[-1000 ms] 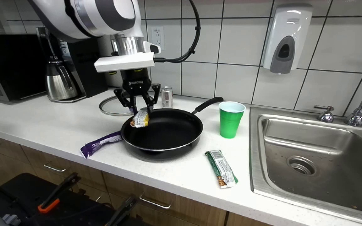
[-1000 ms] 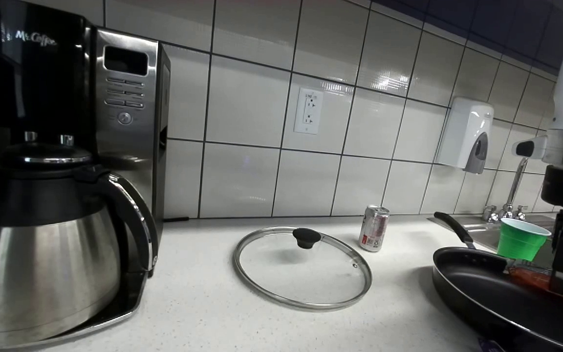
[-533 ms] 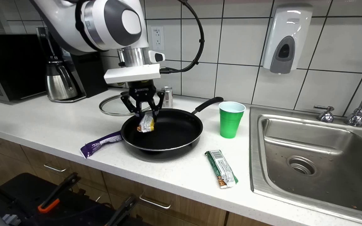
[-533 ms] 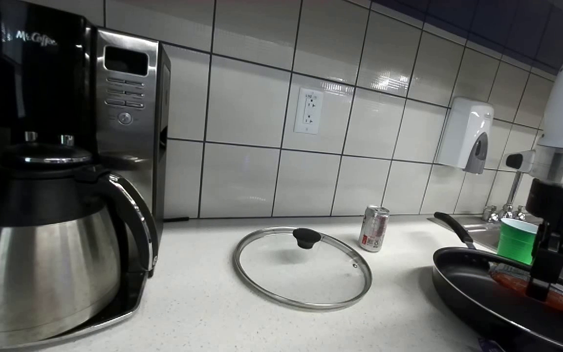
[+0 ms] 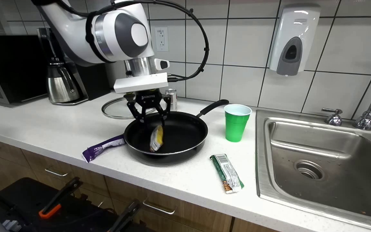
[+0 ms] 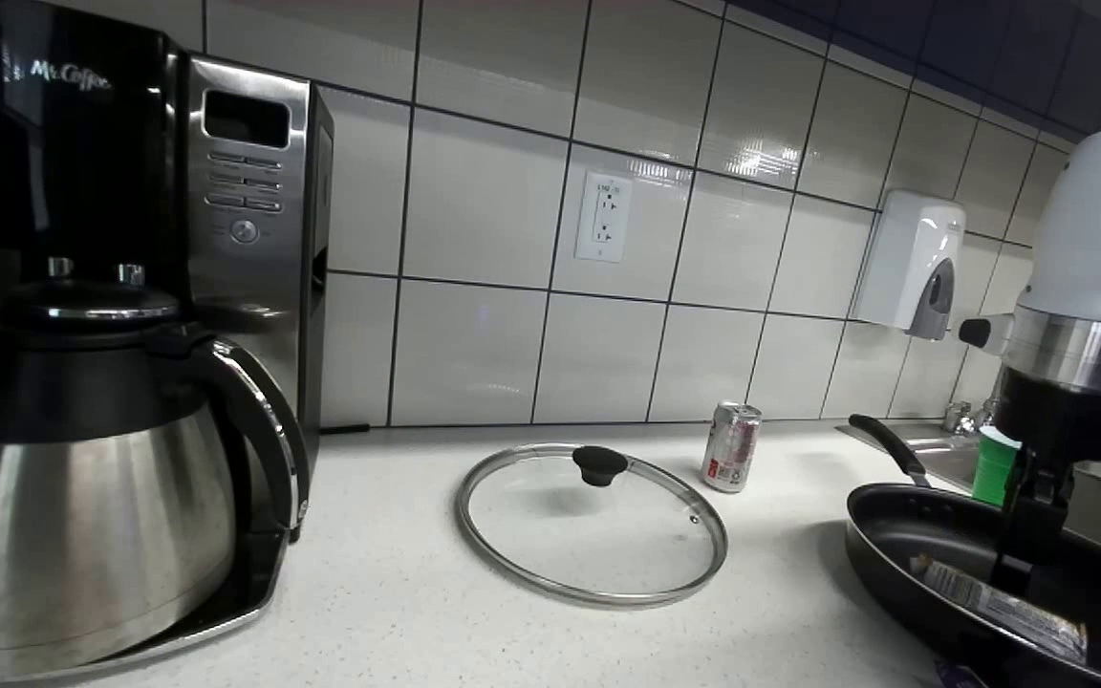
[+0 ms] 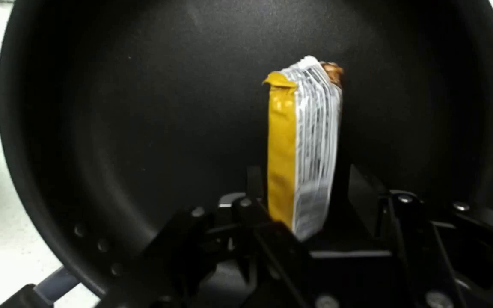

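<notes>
A wrapped bar [image 5: 156,138] with yellow and silver-white sides lies in the black frying pan [image 5: 184,132]. In an exterior view the bar [image 6: 1004,607] leans along the near inside of the pan [image 6: 880,549]. My gripper [image 5: 153,122] points down over the pan, with its fingers apart. In the wrist view the bar [image 7: 305,128] stands between the spread fingers of the gripper [image 7: 306,184], with a dark gap on the right side. Its near end is partly hidden behind the gripper. The gripper seems to hold nothing.
A purple wrapper [image 5: 103,148] lies partly against the pan's left side. A green wrapped bar [image 5: 227,174] and a green cup [image 5: 237,124] stand right of it, before the sink [image 5: 262,154]. A can [image 6: 732,446], glass lid [image 6: 598,466] and coffee maker [image 6: 254,220] are behind.
The gripper moved lower and a little right over the pan, and its fingers opened. The bar, held between them before, has turned and dropped into the pan.
</notes>
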### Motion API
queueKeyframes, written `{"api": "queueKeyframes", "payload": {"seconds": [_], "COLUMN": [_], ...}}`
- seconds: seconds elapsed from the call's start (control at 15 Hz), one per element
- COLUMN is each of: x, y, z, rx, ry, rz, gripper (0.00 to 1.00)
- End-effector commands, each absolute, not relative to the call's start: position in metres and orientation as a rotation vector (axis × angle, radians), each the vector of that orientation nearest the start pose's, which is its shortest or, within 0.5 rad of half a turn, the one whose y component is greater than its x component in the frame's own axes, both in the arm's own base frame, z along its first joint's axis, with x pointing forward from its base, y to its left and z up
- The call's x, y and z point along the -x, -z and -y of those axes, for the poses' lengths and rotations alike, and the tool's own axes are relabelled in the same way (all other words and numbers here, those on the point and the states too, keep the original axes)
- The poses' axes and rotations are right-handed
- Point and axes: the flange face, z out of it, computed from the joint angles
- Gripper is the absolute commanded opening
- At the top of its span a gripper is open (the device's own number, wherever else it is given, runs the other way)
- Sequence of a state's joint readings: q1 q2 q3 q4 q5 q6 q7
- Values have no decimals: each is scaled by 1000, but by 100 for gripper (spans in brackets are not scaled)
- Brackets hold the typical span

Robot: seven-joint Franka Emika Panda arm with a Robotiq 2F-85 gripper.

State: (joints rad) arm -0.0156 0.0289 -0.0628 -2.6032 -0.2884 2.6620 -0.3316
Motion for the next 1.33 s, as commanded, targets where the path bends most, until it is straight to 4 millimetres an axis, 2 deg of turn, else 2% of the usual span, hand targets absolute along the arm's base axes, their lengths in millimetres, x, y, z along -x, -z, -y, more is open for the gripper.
{"api": "queueKeyframes", "payload": {"seconds": [0.0,0.07,0.13,0.53,0.73,0.8,0.93,1.27], "x": [-441,-439,-437,-423,-414,-428,-424,-421], "y": [-264,-268,-274,-296,-304,-291,-296,-297], "z": [18,15,12,-21,-46,-35,-46,-47], "rx": [3156,3152,3150,3071,2947,3013,2973,2969], "ry": [77,90,99,105,128,119,130,128], "rz": [904,916,920,1034,1082,1020,1052,1058], "gripper": [89,97,100,100,100,100,100,100]}}
